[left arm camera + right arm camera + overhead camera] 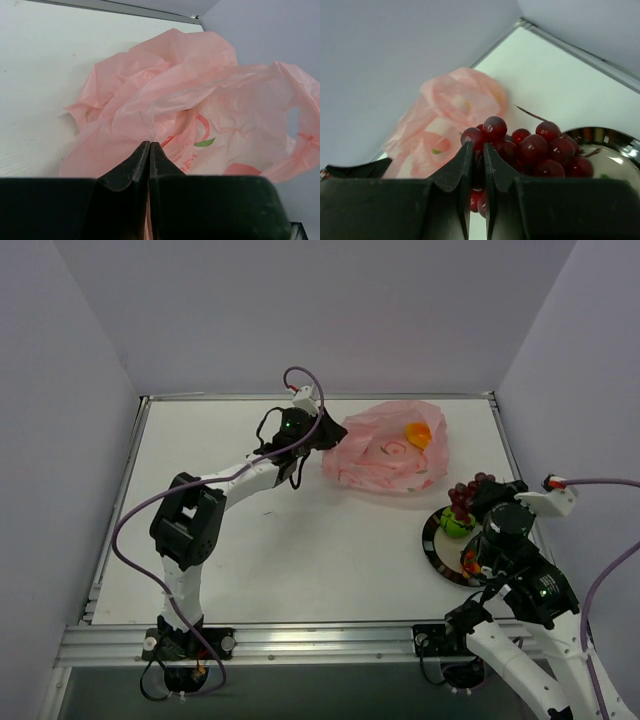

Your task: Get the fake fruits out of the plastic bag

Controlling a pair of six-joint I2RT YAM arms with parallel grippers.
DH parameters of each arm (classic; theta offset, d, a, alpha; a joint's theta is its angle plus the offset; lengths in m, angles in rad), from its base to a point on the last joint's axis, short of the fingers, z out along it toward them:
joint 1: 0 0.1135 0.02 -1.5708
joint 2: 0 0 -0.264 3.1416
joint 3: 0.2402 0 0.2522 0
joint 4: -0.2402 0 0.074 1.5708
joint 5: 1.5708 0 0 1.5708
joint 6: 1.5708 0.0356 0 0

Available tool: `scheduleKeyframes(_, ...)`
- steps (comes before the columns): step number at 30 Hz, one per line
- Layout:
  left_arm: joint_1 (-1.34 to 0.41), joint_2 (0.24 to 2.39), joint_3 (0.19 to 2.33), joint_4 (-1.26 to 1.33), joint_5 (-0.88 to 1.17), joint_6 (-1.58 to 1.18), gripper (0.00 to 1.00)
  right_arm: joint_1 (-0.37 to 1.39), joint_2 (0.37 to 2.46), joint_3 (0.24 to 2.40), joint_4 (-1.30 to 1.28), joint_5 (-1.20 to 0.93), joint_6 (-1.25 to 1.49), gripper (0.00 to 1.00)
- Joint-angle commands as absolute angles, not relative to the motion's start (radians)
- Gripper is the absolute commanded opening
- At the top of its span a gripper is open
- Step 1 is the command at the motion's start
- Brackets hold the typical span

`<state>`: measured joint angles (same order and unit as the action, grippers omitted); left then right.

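Roughly two thirds done, by the look of it. The bright green fruit [455, 525] lies on the plate [437, 558]. The grape bunch [535, 150] is at the plate's far rim, pinched between the nearly closed fingers of the right end effector [477, 146]; whether the bunch already rests on the plate I cannot tell. What is left is the orange-yellow fruit [418, 433], which shows in the open plastic bag [385, 455], beyond the plate and to its left on the tabletop [300, 550]. The left end effector [150, 146] is at the side of the bag farthest from the plate, its fingers pressed together with a fold of pink film caught between them. The remaining work, I judge, is to release the grapes and fetch that last fruit. Crumpled film lies around it, though the bag's mouth is open, so the plastic itself is the main obstacle.
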<state>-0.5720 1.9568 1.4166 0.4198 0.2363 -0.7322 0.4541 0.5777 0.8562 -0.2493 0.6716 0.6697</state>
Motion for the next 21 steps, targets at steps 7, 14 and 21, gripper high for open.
scheduleKeyframes(7, -0.548, 1.933, 1.439, 0.508, 0.27, -0.779, 0.02, 0.442, 0.515, 0.736, -0.676, 0.936, 1.133, 0.0)
scheduleKeyframes(14, -0.548, 1.927, 1.428, 0.514, 0.272, -0.776, 0.02, 0.428, 0.514, 0.621, -0.698, 0.917, 1.256, 0.0)
scheduleKeyframes(21, -0.545, 1.931, 1.433, 0.512, 0.275, -0.776, 0.02, 0.433, 0.488, 0.572, -0.703, 0.876, 1.282, 0.0)
